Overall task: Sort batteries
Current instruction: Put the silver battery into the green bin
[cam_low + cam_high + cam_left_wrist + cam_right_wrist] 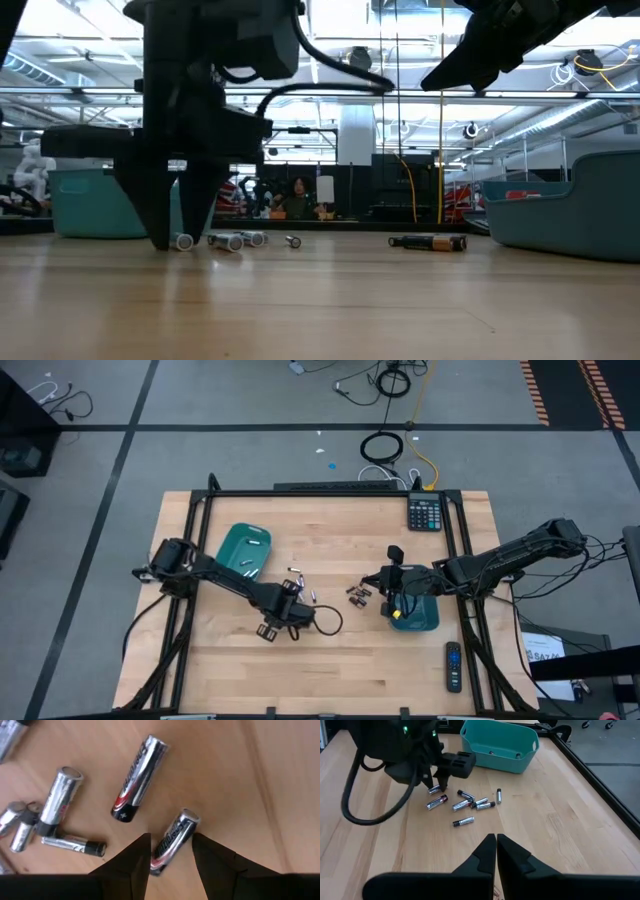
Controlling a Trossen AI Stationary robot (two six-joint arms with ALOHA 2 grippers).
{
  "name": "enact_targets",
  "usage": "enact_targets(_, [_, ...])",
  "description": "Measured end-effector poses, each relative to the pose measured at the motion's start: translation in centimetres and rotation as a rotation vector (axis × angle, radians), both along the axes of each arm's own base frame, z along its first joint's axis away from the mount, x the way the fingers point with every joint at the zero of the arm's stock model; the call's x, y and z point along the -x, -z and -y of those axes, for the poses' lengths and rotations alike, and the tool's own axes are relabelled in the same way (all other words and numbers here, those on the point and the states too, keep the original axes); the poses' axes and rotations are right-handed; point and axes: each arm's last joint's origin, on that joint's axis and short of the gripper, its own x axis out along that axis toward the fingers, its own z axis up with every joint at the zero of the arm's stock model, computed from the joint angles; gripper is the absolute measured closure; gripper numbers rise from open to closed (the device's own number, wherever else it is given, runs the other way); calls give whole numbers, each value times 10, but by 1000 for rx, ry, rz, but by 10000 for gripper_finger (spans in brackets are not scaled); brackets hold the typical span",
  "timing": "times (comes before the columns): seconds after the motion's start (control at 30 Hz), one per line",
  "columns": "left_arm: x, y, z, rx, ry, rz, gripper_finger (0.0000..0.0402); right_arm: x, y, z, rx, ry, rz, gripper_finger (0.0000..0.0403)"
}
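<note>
The wooden table [330, 660] stands on a grey floor crossed by loose cables, and behind it the room runs back under bright ceiling lights, a person [297, 198] seated far off. A teal tray [245, 550] sits on the left, another teal tray [420, 615] on the right, a calculator [425, 513] at the far edge and a remote [453, 665] near the front. The left gripper [171, 851] is down at the tabletop, fingers parted narrowly either side of one silvery battery [172, 840] lying flat, more silver batteries [465, 805] scattered just beside it. The right gripper [496, 845] hangs above its tray, fingers pressed together and empty, a coppery cluster [358, 593] near it.
</note>
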Motion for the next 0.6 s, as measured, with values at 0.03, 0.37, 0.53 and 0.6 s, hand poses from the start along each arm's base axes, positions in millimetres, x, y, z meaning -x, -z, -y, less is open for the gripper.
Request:
enact_targets(0.03, [-1,2,0,-1,9,-5,249,0,0,0,0,0,0,397])
enact_targets(0.37, [3,-4,-3,-40,36,-68,362,0,0,0,1,1,-2,397])
enact_targets(0.53, [19,-39,-28,-190,-94,-145,362,0,0,0,1,1,-2,397])
enact_targets(0.6, [30,-49,-42,-213,-183,-206,362,0,0,0,1,1,0,397])
